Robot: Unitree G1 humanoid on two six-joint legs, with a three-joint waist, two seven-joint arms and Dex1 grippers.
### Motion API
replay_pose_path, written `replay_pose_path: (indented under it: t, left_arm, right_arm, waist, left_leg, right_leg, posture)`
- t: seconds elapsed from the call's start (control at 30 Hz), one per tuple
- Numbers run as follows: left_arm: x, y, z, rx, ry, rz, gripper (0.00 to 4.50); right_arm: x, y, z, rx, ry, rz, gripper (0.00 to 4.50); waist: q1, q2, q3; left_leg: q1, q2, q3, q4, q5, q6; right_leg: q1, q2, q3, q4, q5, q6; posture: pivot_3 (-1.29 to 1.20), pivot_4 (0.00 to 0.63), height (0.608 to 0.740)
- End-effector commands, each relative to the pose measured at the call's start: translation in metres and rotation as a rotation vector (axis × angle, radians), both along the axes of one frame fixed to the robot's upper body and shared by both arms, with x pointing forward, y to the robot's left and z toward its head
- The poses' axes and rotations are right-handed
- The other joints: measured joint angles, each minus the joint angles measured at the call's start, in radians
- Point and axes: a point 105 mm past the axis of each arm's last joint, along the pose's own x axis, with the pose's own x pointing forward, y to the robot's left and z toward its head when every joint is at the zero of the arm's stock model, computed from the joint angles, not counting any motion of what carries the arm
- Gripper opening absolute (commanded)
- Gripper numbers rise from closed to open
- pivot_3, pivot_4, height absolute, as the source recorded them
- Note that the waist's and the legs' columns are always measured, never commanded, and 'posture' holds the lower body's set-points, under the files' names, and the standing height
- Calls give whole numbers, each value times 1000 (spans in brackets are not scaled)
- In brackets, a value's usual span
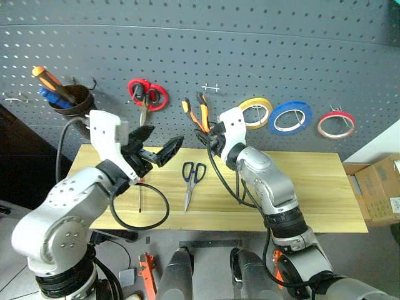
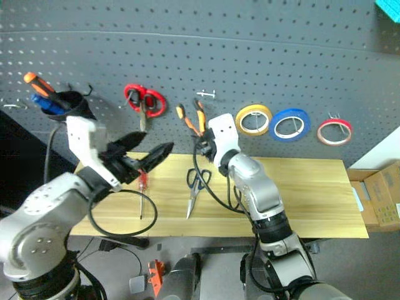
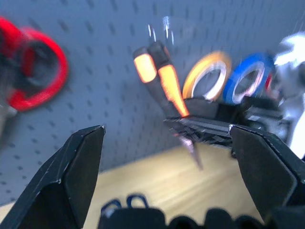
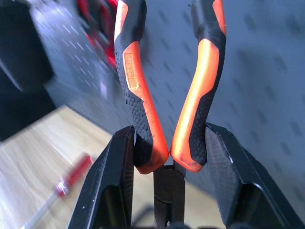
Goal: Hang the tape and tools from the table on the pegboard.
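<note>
While my right claw (image 4: 169, 157) is clamped on the pliers (image 4: 164, 81) low on their handles, orange-and-black grips pointing up past my fingertips at the pegboard (image 1: 250, 50), they aren't on a hook yet. The bare double-prong hook (image 1: 211, 87) sits just above and beyond the handle tips; my guess is that's the target.

Done, by the look of it: red tape roll (image 1: 336, 124) already hangs on the board, well off to my right claw's right, past the yellow roll (image 1: 256, 112) and blue roll (image 1: 291, 117).

Left: dark-handled scissors (image 1: 192, 181) and red-handled screwdriver (image 2: 142, 190) lie flat on the table (image 1: 312, 187), below and left of my right claw.

Left claw (image 1: 156, 147) is wide apart, empty, held level above the screwdriver.

Pliers grips are rubbery, stippled, curved. Board is matte grey, perforated. Table is pale, smooth planks.
</note>
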Motion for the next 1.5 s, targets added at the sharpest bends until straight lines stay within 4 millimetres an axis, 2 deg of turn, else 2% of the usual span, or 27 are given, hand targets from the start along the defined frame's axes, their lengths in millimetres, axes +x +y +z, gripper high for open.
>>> replay_pose_path:
  t: [0.03,0.37,0.6,0.8,0.93,1.13,1.5]
  left_arm:
    - [-13,-3,20,-47,-67,-15,4500]
    - [-14,0,26,-96,-58,5,4500]
    - [1,-7,27,-101,-54,-7,4500]
    - [9,-14,24,-107,-50,-23,4500]
    - [11,-17,21,-107,-46,-33,4500]
    - [10,-16,20,-107,-43,-34,4500]
    - [9,-16,18,-102,-40,-32,4500]
  right_arm:
    - [-8,6,36,85,-129,57,1736]
    - [-9,11,74,177,-267,59,1736]
    - [28,-3,87,113,-411,-134,1736]
    - [58,-16,88,71,-481,-287,1736]
    - [68,-22,92,68,-505,-355,1736]
    - [72,-29,104,96,-533,-396,1736]
    - [70,-27,111,128,-537,-388,1736]
  waist:
    - [12,-1,-7]
    - [34,-4,-38]
    - [33,-3,-47]
    - [32,-3,-49]
    - [29,-3,-49]
    - [29,-3,-48]
    - [29,-3,-48]
  left_leg:
    - [0,0,-1,0,0,0]
    - [6,2,-1,0,5,-4]
    - [19,3,0,-1,7,-3]
    - [21,3,1,-1,7,-2]
    - [20,3,1,-3,7,-2]
    - [21,4,1,-3,7,-2]
    - [21,4,1,-2,8,-1]
  right_leg:
    - [1,0,0,0,0,0]
    - [5,3,-1,1,4,-5]
    - [19,5,-1,-1,2,-11]
    - [21,5,1,-1,2,-12]
    - [20,5,1,-1,5,-16]
    - [20,5,0,0,4,-17]
    - [21,5,1,0,4,-17]
  posture:
    - [308,87,740]
    - [315,70,740]
    - [299,72,740]
    - [276,84,740]
    - [274,92,740]
    - [264,96,740]
    - [262,97,740]
